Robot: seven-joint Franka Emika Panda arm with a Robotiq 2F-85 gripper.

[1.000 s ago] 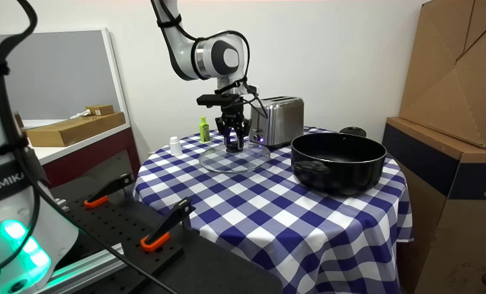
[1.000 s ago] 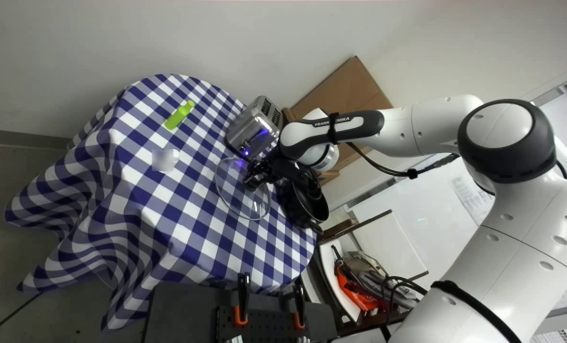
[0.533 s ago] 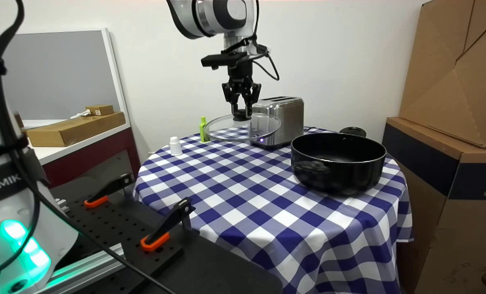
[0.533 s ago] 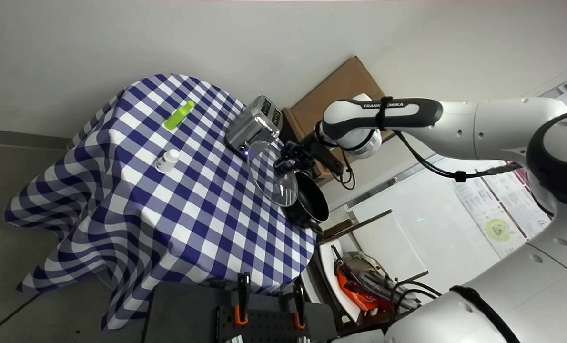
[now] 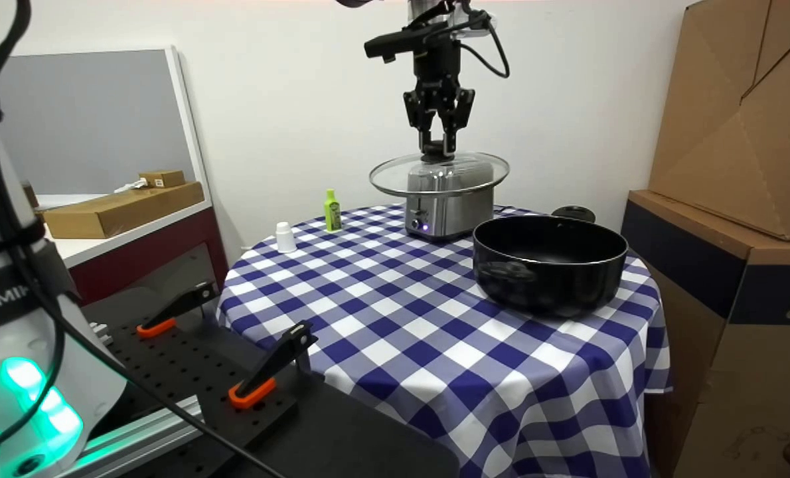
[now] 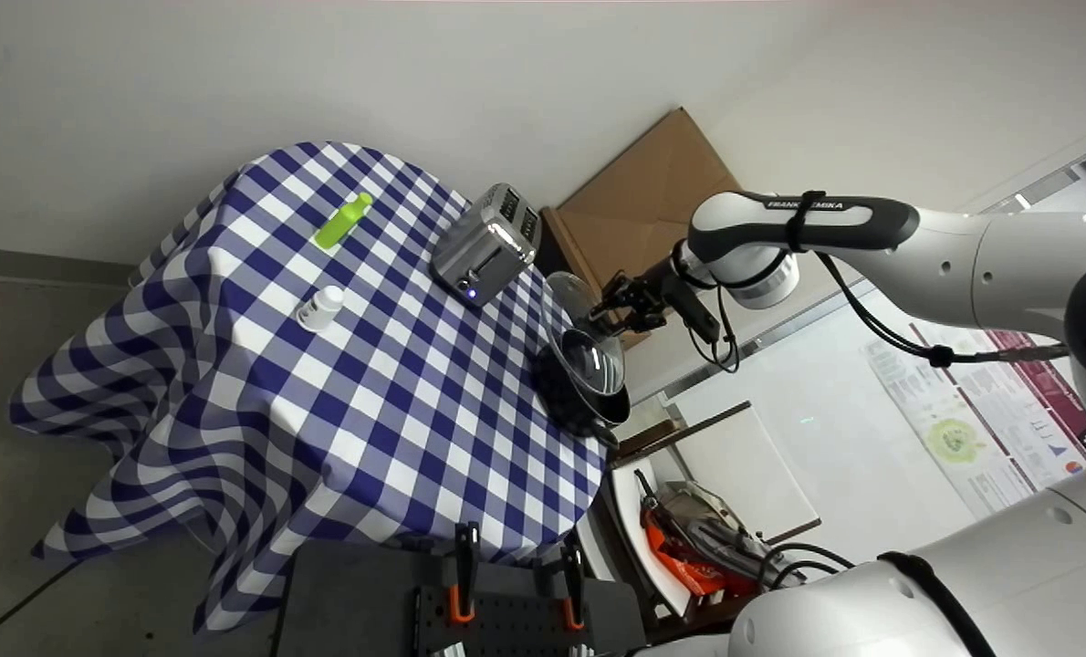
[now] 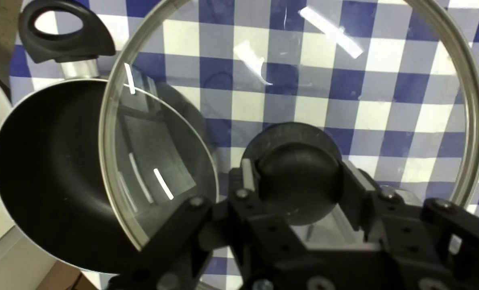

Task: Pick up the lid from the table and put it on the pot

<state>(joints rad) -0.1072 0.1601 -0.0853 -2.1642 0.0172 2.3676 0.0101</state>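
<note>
The clear glass lid (image 5: 392, 178) hangs in the air, roughly level, higher than the pot's rim. My gripper (image 5: 437, 145) is shut on its dark centre knob, as the wrist view shows (image 7: 298, 177). The black pot (image 5: 548, 285) stands open on the checkered table (image 5: 382, 318). In the exterior view the lid is left of the pot and in front of the toaster. In the wrist view the lid (image 7: 279, 96) overlaps only the right part of the pot (image 7: 50, 173). The lid (image 6: 589, 356) also partly covers the pot (image 6: 563, 401) in an exterior view.
The silver toaster (image 5: 458, 212) stands behind and left of the pot. A green bottle (image 5: 332, 211) and a white cup-like object (image 5: 285, 237) stand at the table's far left. A pot handle (image 5: 573, 213) sticks out at the back. Cardboard boxes (image 5: 720, 299) stand right of the table.
My gripper has lifted the lid off the table by its knob. It has carried it up and toward the pot, to the right. The pot and the other objects have not moved.
</note>
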